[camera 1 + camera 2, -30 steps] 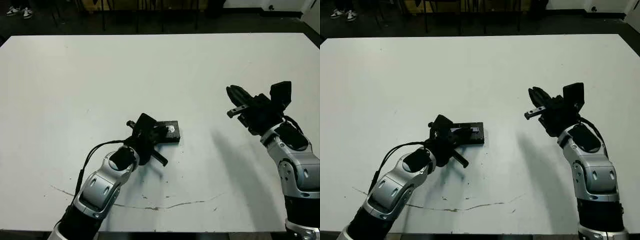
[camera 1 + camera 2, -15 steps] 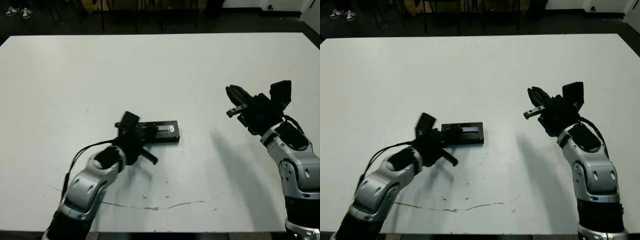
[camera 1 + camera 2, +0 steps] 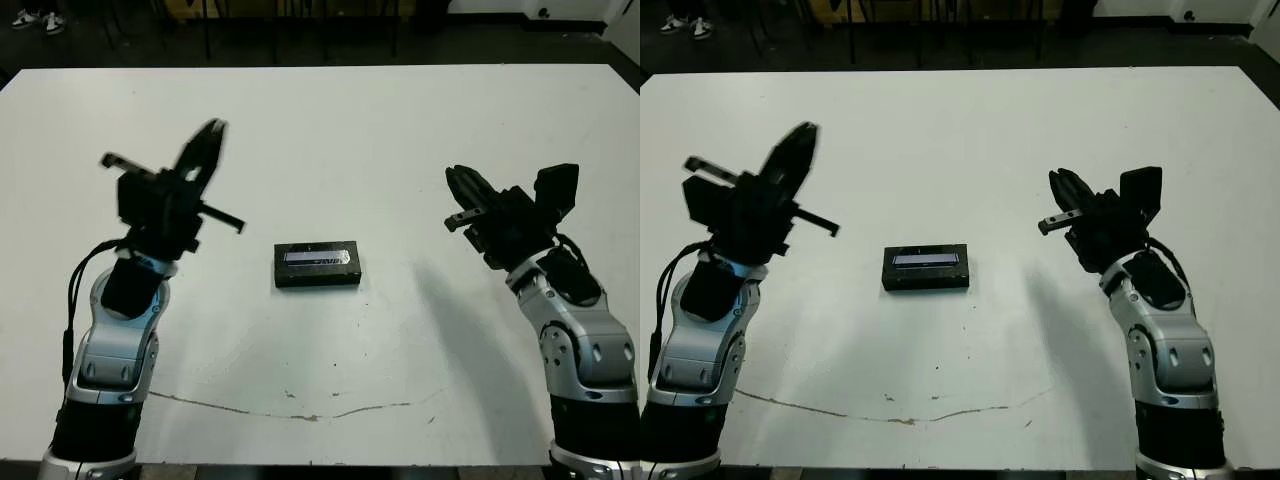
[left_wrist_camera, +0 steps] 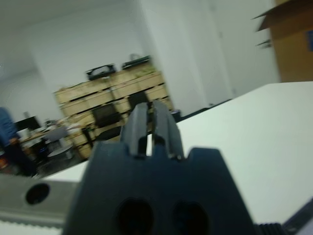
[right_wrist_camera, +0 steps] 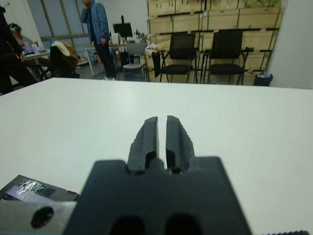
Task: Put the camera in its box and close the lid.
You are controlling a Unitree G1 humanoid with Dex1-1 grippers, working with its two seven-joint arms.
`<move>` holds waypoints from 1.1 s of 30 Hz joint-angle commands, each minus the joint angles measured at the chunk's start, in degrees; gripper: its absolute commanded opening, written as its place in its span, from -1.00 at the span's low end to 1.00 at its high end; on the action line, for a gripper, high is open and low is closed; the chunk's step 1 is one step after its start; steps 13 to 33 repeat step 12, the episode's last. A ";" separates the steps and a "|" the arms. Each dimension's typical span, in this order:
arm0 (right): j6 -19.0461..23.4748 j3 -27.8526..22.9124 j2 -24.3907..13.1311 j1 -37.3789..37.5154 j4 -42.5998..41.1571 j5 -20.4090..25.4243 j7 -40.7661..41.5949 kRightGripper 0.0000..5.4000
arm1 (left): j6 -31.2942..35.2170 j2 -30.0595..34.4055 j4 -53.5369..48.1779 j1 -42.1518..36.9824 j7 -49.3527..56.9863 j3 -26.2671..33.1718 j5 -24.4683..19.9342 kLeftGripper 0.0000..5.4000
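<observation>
The box [image 3: 318, 279] lies flat at the middle of the white table [image 3: 400, 120]. The lid [image 3: 316, 258], black with a silvery strip, sits on top of it and covers it. The camera is hidden. My left gripper [image 3: 212, 132] is raised well above the table, up and to the left of the box, shut and holding nothing. My right gripper [image 3: 455, 180] hovers to the right of the box, shut and empty as well. The right wrist view catches a corner of the lid [image 5: 29, 191] beside the gripper's body.
A thin dark crack line [image 3: 300, 412] runs across the table near its front edge. Beyond the far edge, the right wrist view shows a standing person [image 5: 98, 24], chairs [image 5: 181, 54] and stacked crates.
My left arm has lifted off the box and swung up and to the left. The box stays put with the lid on it. The right gripper has barely moved.
</observation>
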 commanded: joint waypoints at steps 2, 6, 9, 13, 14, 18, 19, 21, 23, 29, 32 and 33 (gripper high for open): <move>-1.70 0.51 1.12 1.61 0.61 -1.62 -1.59 -1.00 | -0.38 -2.49 4.65 1.49 1.64 0.98 -2.05 -1.00; -2.06 0.87 2.08 1.58 0.45 -2.04 -2.55 -1.00 | 0.97 -6.42 4.64 1.31 4.68 1.73 -4.42 -1.00; -1.84 1.29 2.23 1.46 0.11 -2.65 -3.23 -1.00 | 2.66 -8.73 3.78 1.05 7.60 1.94 -4.51 -1.00; -1.49 1.23 2.53 1.29 -0.03 -2.52 -3.75 -1.00 | 3.72 -9.57 2.51 1.01 8.51 1.43 -4.09 -1.00; -1.49 1.23 2.53 1.29 -0.03 -2.52 -3.75 -1.00 | 3.72 -9.57 2.51 1.01 8.51 1.43 -4.09 -1.00; -1.49 1.23 2.53 1.29 -0.03 -2.52 -3.75 -1.00 | 3.72 -9.57 2.51 1.01 8.51 1.43 -4.09 -1.00; -1.49 1.23 2.53 1.29 -0.03 -2.52 -3.75 -1.00 | 3.72 -9.57 2.51 1.01 8.51 1.43 -4.09 -1.00; -1.49 1.23 2.53 1.29 -0.03 -2.52 -3.75 -1.00 | 3.72 -9.57 2.51 1.01 8.51 1.43 -4.09 -1.00; -1.49 1.23 2.53 1.29 -0.03 -2.52 -3.75 -1.00 | 3.72 -9.57 2.51 1.01 8.51 1.43 -4.09 -1.00; -1.49 1.23 2.53 1.29 -0.03 -2.52 -3.75 -1.00 | 3.72 -9.57 2.51 1.01 8.51 1.43 -4.09 -1.00; -1.49 1.23 2.53 1.29 -0.03 -2.52 -3.75 -1.00 | 3.72 -9.57 2.51 1.01 8.51 1.43 -4.09 -1.00; -1.49 1.23 2.53 1.29 -0.03 -2.52 -3.75 -1.00 | 3.72 -9.57 2.51 1.01 8.51 1.43 -4.09 -1.00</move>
